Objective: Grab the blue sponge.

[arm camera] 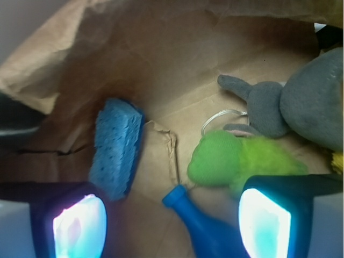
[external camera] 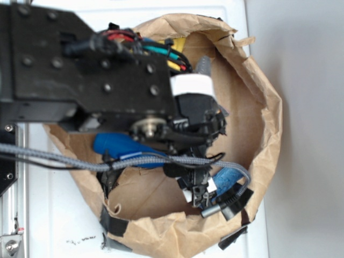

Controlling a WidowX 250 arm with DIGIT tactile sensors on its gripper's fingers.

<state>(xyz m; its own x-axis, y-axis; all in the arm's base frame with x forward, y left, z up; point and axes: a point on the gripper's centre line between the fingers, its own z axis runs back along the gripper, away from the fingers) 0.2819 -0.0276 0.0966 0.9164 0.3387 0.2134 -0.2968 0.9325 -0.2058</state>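
Observation:
The blue sponge lies flat on the floor of a brown paper bag, its long side running up and down the wrist view. My gripper hangs open above the bag floor. Its left fingertip is just short of the sponge's near end, and the sponge sits left of the gap rather than in it. A smooth blue bottle lies under the gap with its cap pointing up-left. In the exterior view the arm covers most of the bag, and a patch of the blue sponge shows beside the gripper.
A green plush lies right of the sponge, touching the bottle cap. A grey plush sits at the far right. The bag's tall crumpled walls ring everything. The blue bottle shows under the arm, and a grey cable crosses it.

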